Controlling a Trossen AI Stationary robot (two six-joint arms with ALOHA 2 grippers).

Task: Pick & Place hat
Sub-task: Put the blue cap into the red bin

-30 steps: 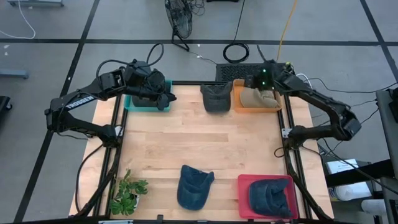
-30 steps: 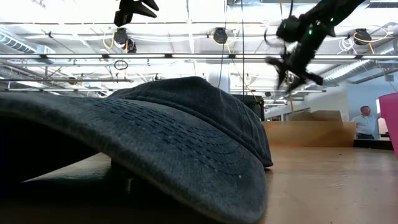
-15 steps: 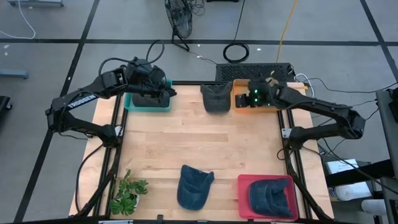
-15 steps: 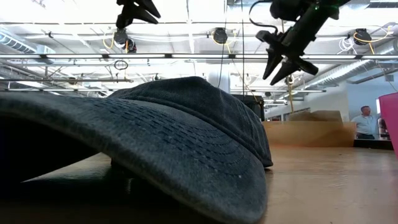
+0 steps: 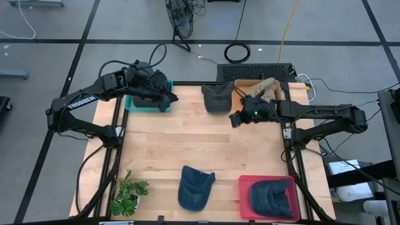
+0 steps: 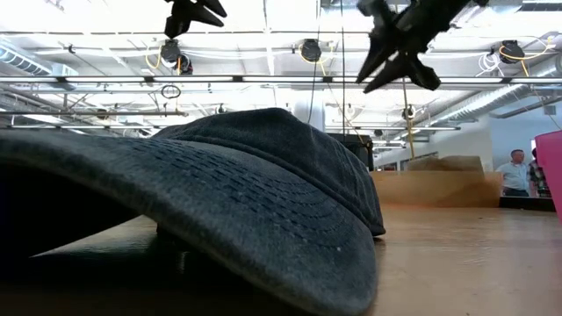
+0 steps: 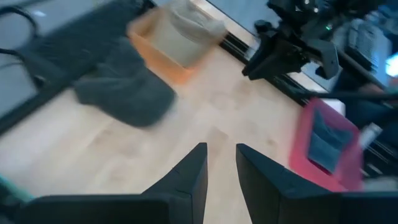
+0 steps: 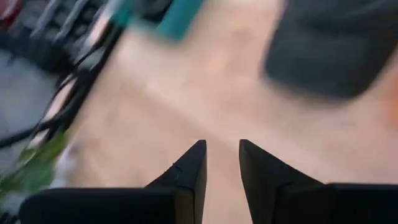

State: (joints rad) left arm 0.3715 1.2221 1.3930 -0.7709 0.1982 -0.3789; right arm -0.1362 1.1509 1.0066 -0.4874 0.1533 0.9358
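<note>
The wooden counter sits inside a black frame, with grey floor and cables around it. Two dark arms reach in from the far corners. The left arm bends over the teal bin at the far left corner, and the left gripper hangs above that bin's inner edge; in its wrist view the jaws stand a small gap apart with nothing between them. The right arm stretches across from the right side, and the right gripper hovers over bare wood just in front of the orange bin, beside the dark grey cap; its jaws are likewise slightly parted and empty, well above the counter in the low view.

The red bin at the near right corner holds a dark blue cap. A second blue cap lies loose on the wood near the front edge, just left of the red bin; it fills most of the low view and hides the left part of the counter behind it. The dark grey cap lies at the far edge, between the teal and orange bins. A tan hat sits in the orange bin, partly draped over its far rim. A small green plant stands at the near left corner.
</note>
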